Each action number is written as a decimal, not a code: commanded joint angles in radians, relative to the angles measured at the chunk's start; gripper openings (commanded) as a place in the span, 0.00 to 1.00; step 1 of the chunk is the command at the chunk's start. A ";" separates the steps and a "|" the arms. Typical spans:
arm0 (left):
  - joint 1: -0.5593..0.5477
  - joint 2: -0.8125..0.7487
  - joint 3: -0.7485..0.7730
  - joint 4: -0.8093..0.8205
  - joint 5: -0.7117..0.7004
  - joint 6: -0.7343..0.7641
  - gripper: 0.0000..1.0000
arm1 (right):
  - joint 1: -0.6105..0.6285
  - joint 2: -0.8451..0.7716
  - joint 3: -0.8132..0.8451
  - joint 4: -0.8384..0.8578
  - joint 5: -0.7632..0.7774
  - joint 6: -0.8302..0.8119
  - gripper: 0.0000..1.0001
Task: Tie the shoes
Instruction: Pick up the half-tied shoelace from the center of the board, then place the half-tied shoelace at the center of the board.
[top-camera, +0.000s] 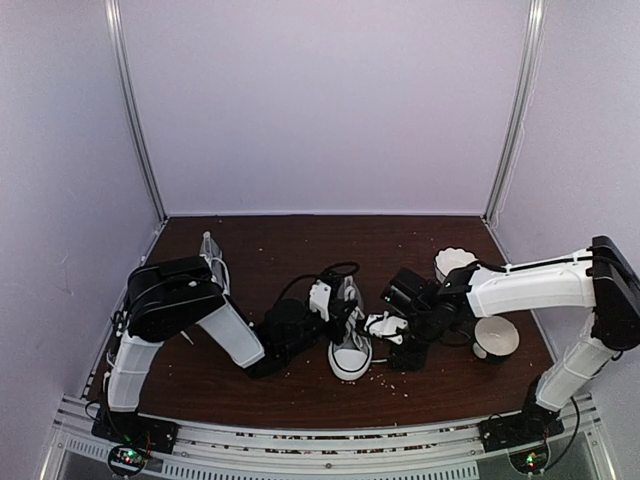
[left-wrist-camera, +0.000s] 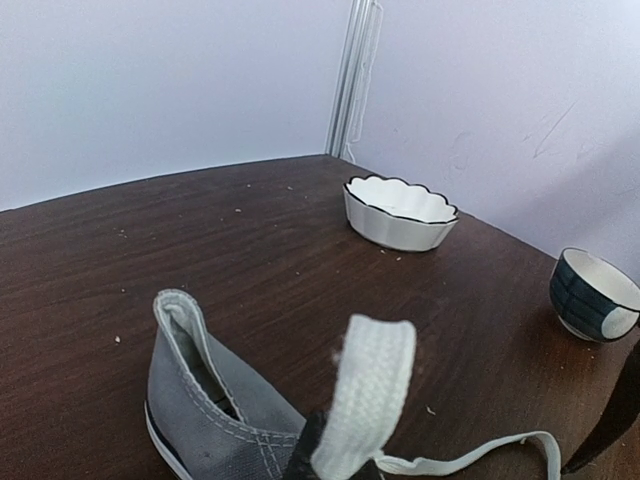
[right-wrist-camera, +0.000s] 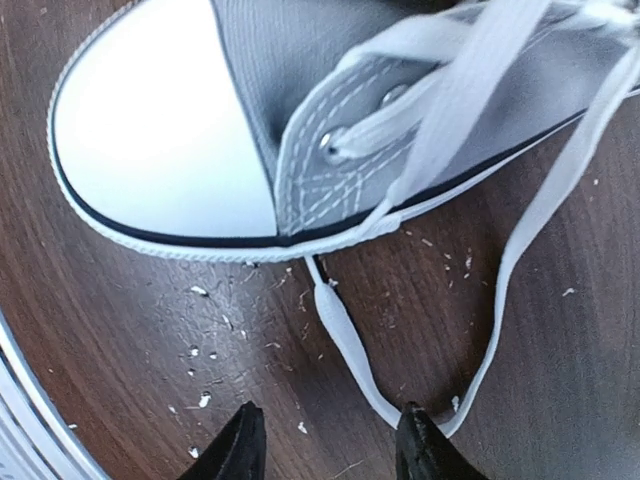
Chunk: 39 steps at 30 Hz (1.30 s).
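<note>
One grey sneaker (top-camera: 350, 340) with a white toe cap stands mid-table, toe toward the near edge. My left gripper (top-camera: 322, 298) is at its left side by the heel, shut on a folded loop of white lace (left-wrist-camera: 368, 395) that it holds up above the heel (left-wrist-camera: 200, 395). My right gripper (top-camera: 380, 325) is at the shoe's right side, low over the table. In the right wrist view it (right-wrist-camera: 330, 448) is open and empty, with the other lace (right-wrist-camera: 345, 340) lying on the wood between its fingertips, just beside the shoe. A second shoe is not clearly visible.
A white scalloped bowl (top-camera: 455, 262) and a dark blue cup (top-camera: 495, 337) stand at the right, the bowl behind my right arm, the cup in front of it; both also show in the left wrist view, bowl (left-wrist-camera: 400, 210) and cup (left-wrist-camera: 595, 295). A small pale object (top-camera: 211, 250) stands behind my left arm. White crumbs litter the wood.
</note>
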<state>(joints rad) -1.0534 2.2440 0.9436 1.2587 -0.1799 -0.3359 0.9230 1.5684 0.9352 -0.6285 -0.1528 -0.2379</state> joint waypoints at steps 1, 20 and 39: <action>0.007 0.011 0.008 0.062 0.007 -0.004 0.00 | 0.010 0.057 0.008 0.014 0.077 -0.132 0.46; 0.009 0.012 -0.001 0.089 0.012 0.004 0.00 | -0.222 -0.226 0.020 0.206 -0.187 0.168 0.00; 0.009 0.012 -0.034 0.159 0.019 0.022 0.00 | -0.244 0.261 0.474 0.633 -0.406 0.803 0.00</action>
<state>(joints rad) -1.0527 2.2444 0.9199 1.3273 -0.1673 -0.3275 0.6357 1.8297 1.3632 -0.0349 -0.5434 0.4881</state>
